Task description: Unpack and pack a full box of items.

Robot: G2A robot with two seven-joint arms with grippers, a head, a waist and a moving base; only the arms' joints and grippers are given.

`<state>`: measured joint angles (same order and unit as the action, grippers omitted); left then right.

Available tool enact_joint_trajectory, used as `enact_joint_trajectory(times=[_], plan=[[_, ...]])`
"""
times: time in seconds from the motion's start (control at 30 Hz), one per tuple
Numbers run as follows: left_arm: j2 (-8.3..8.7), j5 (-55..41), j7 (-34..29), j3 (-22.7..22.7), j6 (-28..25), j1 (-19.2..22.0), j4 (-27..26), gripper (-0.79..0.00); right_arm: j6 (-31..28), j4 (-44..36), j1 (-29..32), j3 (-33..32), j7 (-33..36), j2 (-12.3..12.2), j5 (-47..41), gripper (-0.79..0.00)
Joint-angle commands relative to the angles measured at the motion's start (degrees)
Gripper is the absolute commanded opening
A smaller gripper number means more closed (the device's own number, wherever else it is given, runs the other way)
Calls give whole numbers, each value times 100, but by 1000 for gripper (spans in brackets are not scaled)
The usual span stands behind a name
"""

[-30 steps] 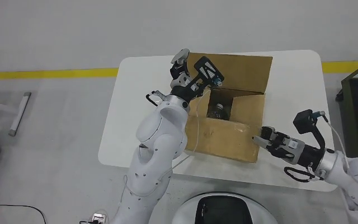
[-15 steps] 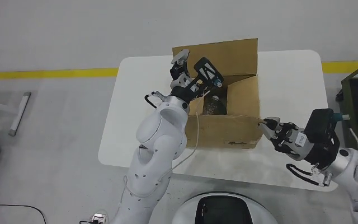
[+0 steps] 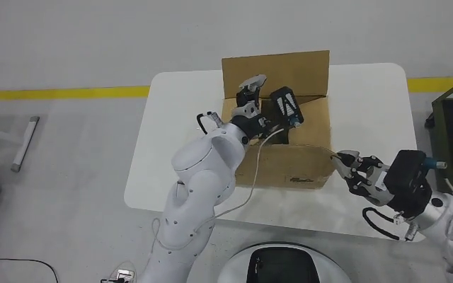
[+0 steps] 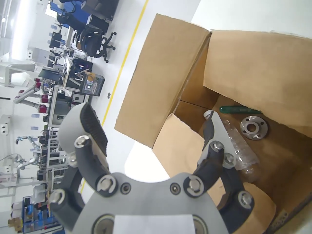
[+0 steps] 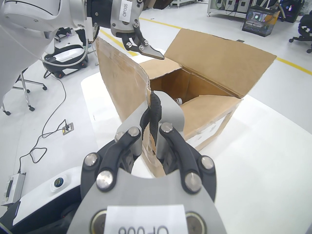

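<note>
The brown cardboard box (image 3: 283, 166) stands open in the middle of the white table (image 3: 177, 141). My left gripper (image 3: 270, 95) hangs open over the box's opening, nothing between its fingers; the right wrist view has it (image 5: 158, 25) higher than the near flap. Inside the box (image 4: 243, 57) lie a clear plastic bottle (image 4: 240, 146), a round metal flange (image 4: 253, 127) and a green-handled tool (image 4: 238, 110). My right gripper (image 3: 339, 160) is shut on the edge of the box's front flap (image 5: 121, 79) at the box's right front corner. The left gripper (image 4: 153, 127) is above the box's opening.
Bare table surface lies right of the box (image 3: 368, 106) and left of it. A dark cabinet (image 3: 444, 127) stands off the table's right edge. A yellow floor line (image 3: 71, 92) runs behind the table.
The box has swung square to the table with its back flap raised. My left gripper moved right, from the box's left rim to over the opening. The right gripper stayed on the flap, shifting slightly.
</note>
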<state>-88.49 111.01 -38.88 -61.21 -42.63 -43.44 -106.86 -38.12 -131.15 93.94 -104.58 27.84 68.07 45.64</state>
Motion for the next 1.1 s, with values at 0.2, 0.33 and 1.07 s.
enact_joint_trajectory(times=[0.2,0.33,1.07], plan=[[24,-570,-352,9,-733,-63,-128,0,118,47,61,-49,-159,-34,-117,-785],[32,-809,-473,56,-965,-64,-164,0,337,88,70,-58,-258,-42,-234,-548],[179,-1884,-979,194,-1299,-46,-612,0,1886,392,-353,316,1569,-154,-2712,-785]])
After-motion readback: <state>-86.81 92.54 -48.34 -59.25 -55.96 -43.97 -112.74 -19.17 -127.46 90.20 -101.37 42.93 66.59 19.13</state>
